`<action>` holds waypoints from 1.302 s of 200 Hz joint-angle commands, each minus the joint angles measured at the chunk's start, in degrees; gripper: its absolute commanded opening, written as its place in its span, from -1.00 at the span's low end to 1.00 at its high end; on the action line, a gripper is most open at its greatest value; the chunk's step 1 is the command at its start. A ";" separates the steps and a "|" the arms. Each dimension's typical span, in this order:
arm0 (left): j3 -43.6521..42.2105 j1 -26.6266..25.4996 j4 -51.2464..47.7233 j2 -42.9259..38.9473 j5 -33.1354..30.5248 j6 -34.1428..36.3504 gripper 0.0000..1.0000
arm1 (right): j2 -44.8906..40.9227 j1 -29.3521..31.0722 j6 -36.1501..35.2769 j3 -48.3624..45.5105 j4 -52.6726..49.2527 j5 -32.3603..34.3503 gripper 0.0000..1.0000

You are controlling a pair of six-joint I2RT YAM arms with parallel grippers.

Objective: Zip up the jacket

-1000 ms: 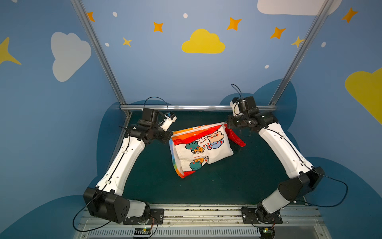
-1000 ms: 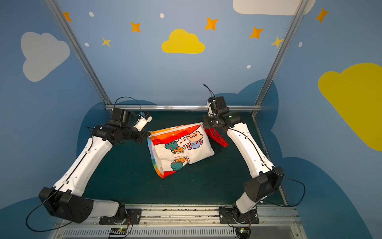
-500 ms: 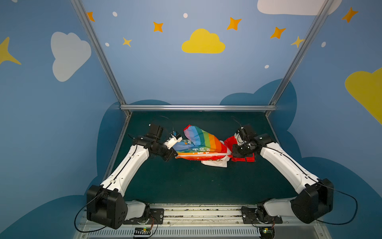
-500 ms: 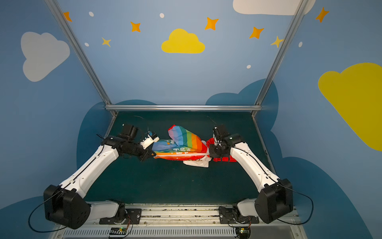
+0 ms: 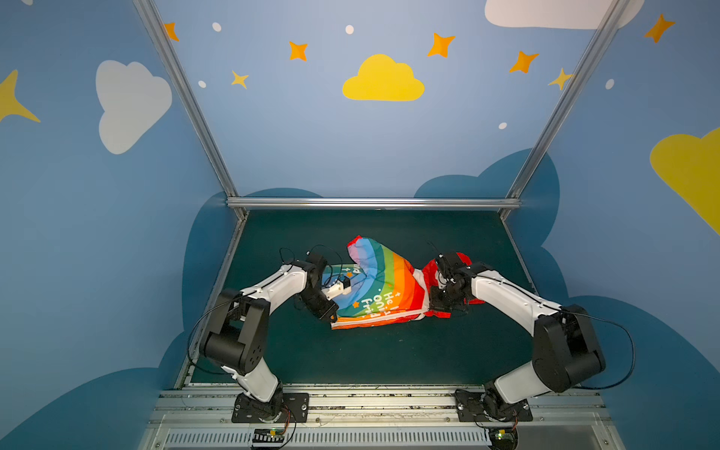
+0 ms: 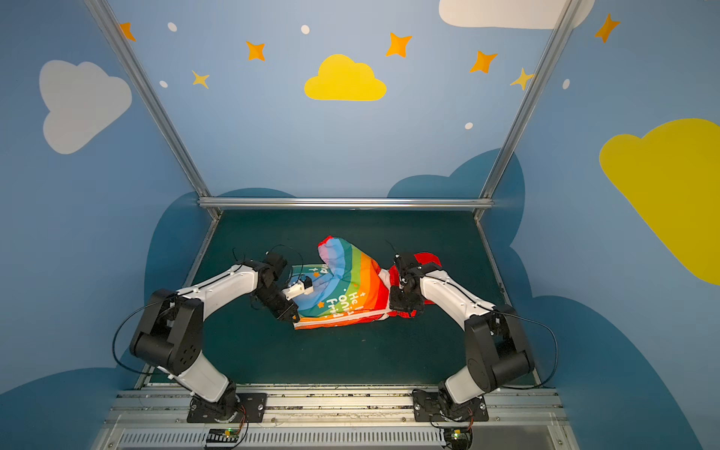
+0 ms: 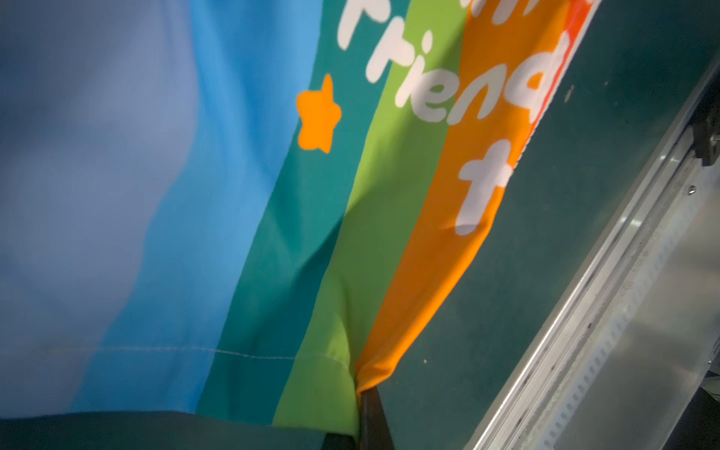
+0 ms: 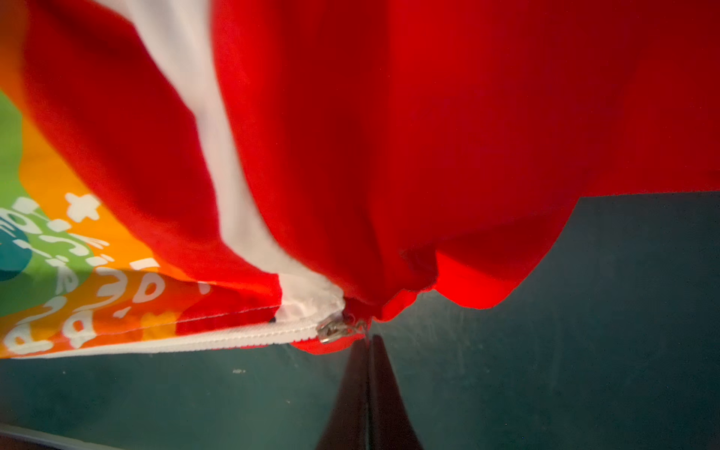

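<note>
The jacket (image 5: pixel 383 286) (image 6: pixel 345 286) lies on the green mat between both arms, rainbow stripes and white lettering facing up. Its red hood (image 5: pixel 464 258) (image 8: pixel 428 136) bunches at the right end. My left gripper (image 5: pixel 332 317) (image 6: pixel 295 318) (image 7: pixel 360 393) is shut on the hem corner, where the green and orange stripes meet. My right gripper (image 5: pixel 430 311) (image 6: pixel 390 311) (image 8: pixel 368 337) is shut at the collar, its tips on the metal pull of the zipper slider (image 8: pixel 333 330). The white zipper (image 8: pixel 195 342) runs closed along the jacket's near edge up to the slider.
A metal rail (image 5: pixel 350 393) (image 7: pixel 584 331) borders the mat's near side, and a metal bar (image 5: pixel 370 202) its far side. Blue painted walls stand on the left, right and back. Bare green mat (image 5: pixel 350 350) lies in front of the jacket.
Both arms have come down and toward the front. The jacket, held up with its cartoon lining showing a second ago, now lies low on the mat with the rainbow side up.
</note>
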 commanded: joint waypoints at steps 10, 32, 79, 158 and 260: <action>1.38 -0.02 2.61 -0.67 -1.70 1.32 -0.54 | 0.94 -0.35 -2.11 1.50 0.55 1.02 -0.81; 2.95 -0.04 0.87 -1.71 -4.24 1.26 0.28 | -1.46 0.16 -3.41 2.56 -0.83 2.57 0.08; -2.73 3.14 13.04 -17.42 -13.14 -3.69 0.99 | -12.81 -2.05 -8.06 -0.75 2.49 15.72 0.73; -37.14 12.06 72.26 -34.97 -31.23 -25.12 0.99 | -19.98 -8.49 -24.74 -26.70 56.27 25.22 0.74; -40.36 16.27 94.71 -16.97 -33.30 -30.00 0.99 | -1.88 -16.68 -28.73 -37.95 97.15 18.16 0.74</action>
